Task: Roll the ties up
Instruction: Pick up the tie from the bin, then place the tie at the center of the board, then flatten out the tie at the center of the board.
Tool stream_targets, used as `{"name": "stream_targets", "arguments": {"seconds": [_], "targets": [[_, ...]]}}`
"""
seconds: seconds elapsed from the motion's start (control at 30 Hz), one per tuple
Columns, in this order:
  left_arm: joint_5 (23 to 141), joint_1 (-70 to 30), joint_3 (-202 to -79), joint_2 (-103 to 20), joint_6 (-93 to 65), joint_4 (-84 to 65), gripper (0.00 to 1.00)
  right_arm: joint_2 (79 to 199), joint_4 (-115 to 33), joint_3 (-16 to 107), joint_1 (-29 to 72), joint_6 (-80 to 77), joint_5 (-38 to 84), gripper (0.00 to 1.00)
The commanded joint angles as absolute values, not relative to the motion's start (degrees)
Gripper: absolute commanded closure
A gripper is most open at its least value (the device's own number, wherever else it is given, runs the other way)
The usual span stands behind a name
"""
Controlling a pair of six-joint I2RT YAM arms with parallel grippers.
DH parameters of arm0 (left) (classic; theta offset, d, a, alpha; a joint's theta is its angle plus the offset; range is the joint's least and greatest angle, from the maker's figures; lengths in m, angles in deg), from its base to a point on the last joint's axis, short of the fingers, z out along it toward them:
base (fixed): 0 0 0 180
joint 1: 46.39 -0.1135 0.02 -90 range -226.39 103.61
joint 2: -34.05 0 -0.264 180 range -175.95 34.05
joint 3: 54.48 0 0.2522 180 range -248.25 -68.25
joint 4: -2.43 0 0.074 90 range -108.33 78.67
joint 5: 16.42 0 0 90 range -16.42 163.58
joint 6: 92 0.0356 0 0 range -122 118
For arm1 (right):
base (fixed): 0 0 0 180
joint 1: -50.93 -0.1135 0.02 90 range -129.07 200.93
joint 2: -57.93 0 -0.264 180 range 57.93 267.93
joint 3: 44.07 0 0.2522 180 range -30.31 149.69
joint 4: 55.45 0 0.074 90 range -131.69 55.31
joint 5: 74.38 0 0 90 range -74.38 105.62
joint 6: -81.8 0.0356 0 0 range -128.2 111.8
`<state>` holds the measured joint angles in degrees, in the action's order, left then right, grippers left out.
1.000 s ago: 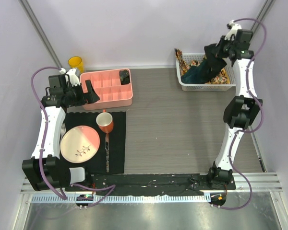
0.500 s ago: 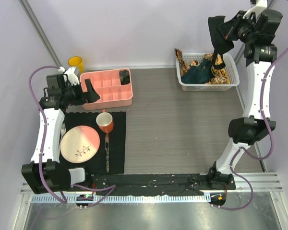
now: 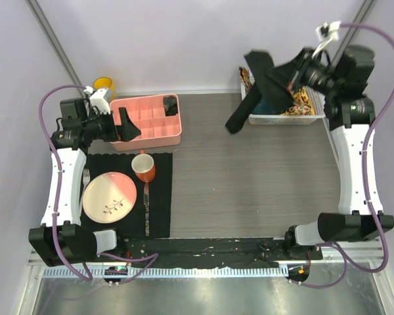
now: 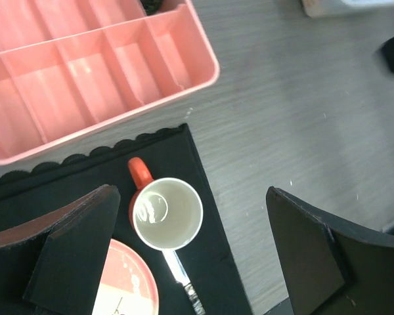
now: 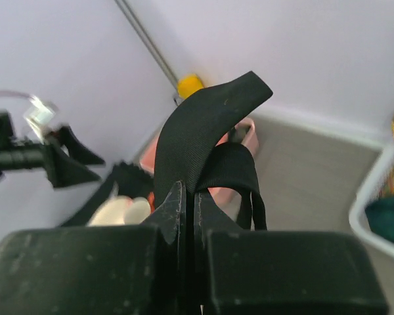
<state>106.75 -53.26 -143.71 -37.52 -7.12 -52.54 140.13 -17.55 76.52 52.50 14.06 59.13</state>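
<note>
My right gripper (image 3: pixel 290 76) is raised near the back right corner, shut on the plain black tie (image 3: pixel 255 88). The tie hangs in the air, its lower end dangling over the table left of the white basket (image 3: pixel 318 117). In the right wrist view the jaws (image 5: pixel 189 197) pinch the black tie (image 5: pixel 203 125), which arches up and loops over. A dark teal tie (image 3: pixel 273 105) and orange-yellow patterned ties (image 3: pixel 303 102) lie in the basket. My left gripper (image 3: pixel 123 125) stands open over the left end of the pink tray, with nothing between its fingers (image 4: pixel 72 249).
A pink compartment tray (image 3: pixel 148 125) has a dark rolled item (image 3: pixel 171 104) in one back cell. A yellow cup (image 3: pixel 104 85) stands behind it. The black mat (image 3: pixel 159 197) carries a plate (image 3: pixel 108 195), an orange mug (image 4: pixel 167 213), a knife (image 3: pixel 146 207) and a fork (image 3: pixel 87 177).
My right arm has lifted the black tie up out of the basket and swung it left over the table. The left arm has barely moved and stays open.
</note>
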Motion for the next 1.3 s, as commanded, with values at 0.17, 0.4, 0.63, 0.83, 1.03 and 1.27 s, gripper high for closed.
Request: {"name": "stream_targets", "arguments": {"seconds": [0.17, 0.4, 0.63, 0.83, 1.03, 1.27], "targets": [[117.01, -50.44, -141.9, -34.95, 13.61, -59.4, 0.0, 141.68, 6.01, 50.64, 67.06, -7.94, 46.47, 0.48], [106.02, -31.22, -141.28, -40.03, 20.33, -58.27, 0.0, 147.23, 13.85, 53.11, 71.07, -19.6, 44.89, 0.47], [106.89, -15.12, -142.34, -51.63, 11.28, -43.62, 0.08, 144.42, 14.47, 45.73, 65.8, -30.34, 44.88, 0.5], [99.78, -0.08, -142.07, -60.95, 18.29, -31.49, 0.13, 145.9, 14.91, 40.18, 59.99, -29.04, 44.97, 0.48], [95.48, 6.87, -149.01, -72.47, 16.2, -29.27, 0.06, 149.95, 8.43, 35.79, 59.2, -19.11, 45.5, 0.3], [85.01, 10.13, -150.07, -79.59, 12.78, -27.24, 0.01, 152.06, 2.87, 30.44, 56.56, -14.01, 48.14, 0.35]]}}
